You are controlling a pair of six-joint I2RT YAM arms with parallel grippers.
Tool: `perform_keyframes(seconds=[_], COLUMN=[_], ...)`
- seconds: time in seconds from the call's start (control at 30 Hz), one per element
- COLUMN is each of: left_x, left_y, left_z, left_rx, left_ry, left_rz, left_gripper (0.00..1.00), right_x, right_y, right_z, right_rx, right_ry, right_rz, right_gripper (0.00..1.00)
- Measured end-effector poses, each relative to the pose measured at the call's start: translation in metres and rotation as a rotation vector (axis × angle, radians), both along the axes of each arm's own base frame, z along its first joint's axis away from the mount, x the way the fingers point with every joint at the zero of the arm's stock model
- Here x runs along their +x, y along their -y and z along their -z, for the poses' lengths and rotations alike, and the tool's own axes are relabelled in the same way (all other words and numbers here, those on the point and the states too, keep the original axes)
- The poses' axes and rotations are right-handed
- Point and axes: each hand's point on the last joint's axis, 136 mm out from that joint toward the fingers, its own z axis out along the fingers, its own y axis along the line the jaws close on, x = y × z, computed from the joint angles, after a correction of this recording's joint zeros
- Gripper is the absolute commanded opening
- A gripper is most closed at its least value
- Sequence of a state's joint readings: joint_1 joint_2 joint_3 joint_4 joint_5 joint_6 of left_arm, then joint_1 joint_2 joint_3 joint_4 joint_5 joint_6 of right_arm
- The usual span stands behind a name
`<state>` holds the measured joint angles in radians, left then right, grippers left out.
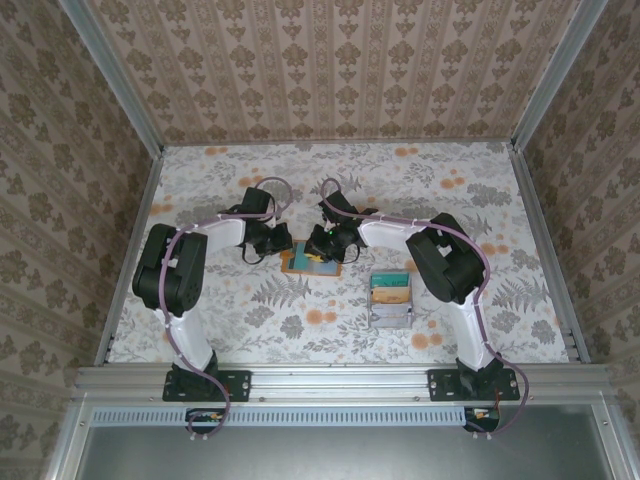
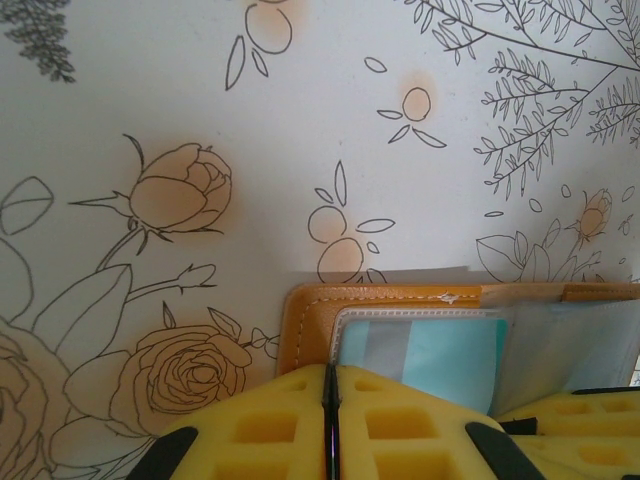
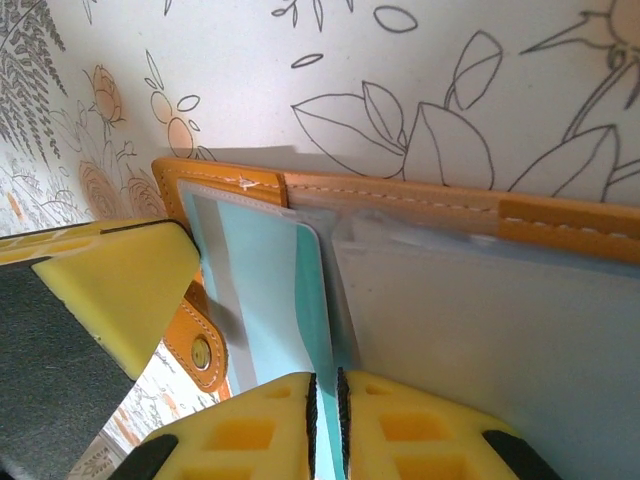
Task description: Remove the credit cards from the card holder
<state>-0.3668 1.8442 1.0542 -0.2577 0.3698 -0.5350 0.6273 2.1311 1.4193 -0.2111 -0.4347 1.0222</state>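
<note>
Overhead view: two arms, two grippers, one holder, one tray. My left gripper (image 1: pixel 272 240) and my right gripper (image 1: pixel 322 243) meet nose to nose over the middle of the flowered table (image 1: pixel 300 170). Both tips are down at the holder (image 1: pixel 296 263), which lies opened flat with its orange border outward. One teal card (image 1: pixel 314 259) shows in it. The grey tray (image 1: pixel 391 319) lies apart from the holder, nearer my right base, with two cards in it: one teal, one yellow.

Left wrist view: my left gripper (image 2: pixel 330 378) has its two yellow pads pressed together, with one thin dark seam between them. The pads sit over the near part of the holder (image 2: pixel 305 320) and hide it there. I cannot tell whether anything thin is caught in the seam. Beyond the pads, the orange stitched corner lies flat on the table. One clear pocket sits inside it, with one teal card (image 2: pixel 430 350) in that pocket. One pad (image 2: pixel 570 420) of the right arm shows at lower right, over the holder.

Right wrist view: my right gripper (image 3: pixel 325 388) is closed to a narrow slit. One teal card (image 3: pixel 265 280) lies in the clear pocket, and its long edge runs down to the slit. Whether the pads pinch it I cannot tell. The holder (image 3: pixel 400 190) shows one orange stitched border along the far side and one snap tab (image 3: pixel 200 345) with a metal stud at left. One pad (image 3: pixel 110 280) of the left arm sits just beside that tab.
</note>
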Motion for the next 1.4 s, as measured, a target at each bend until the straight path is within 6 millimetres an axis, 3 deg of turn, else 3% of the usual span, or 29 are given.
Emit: perform_keyframes(seconds=[0.7, 0.87, 1.17, 1.4], left_x=[0.0, 0.001, 0.001, -0.001], left_y=[0.001, 0.001, 0.0, 0.001], left_z=[0.0, 0.0, -0.001, -0.001], left_rx=[-0.014, -0.02, -0.029, -0.036], left_ry=[-0.019, -0.016, -0.016, -0.024], left_rz=[-0.03, -0.034, -0.034, -0.023], left_gripper=[0.1, 0.1, 0.15, 0.16], right_x=[-0.002, -0.003, -0.004, -0.006], right_y=[-0.006, -0.007, -0.005, 0.008], right_z=[0.002, 0.003, 0.004, 0.0], right_rx=[0.028, 0.038, 0.051, 0.037], right_ry=[-0.018, -0.031, -0.016, 0.01], right_rz=[-0.024, -0.022, -0.027, -0.005], right_gripper=[0.17, 0.0, 0.0, 0.0])
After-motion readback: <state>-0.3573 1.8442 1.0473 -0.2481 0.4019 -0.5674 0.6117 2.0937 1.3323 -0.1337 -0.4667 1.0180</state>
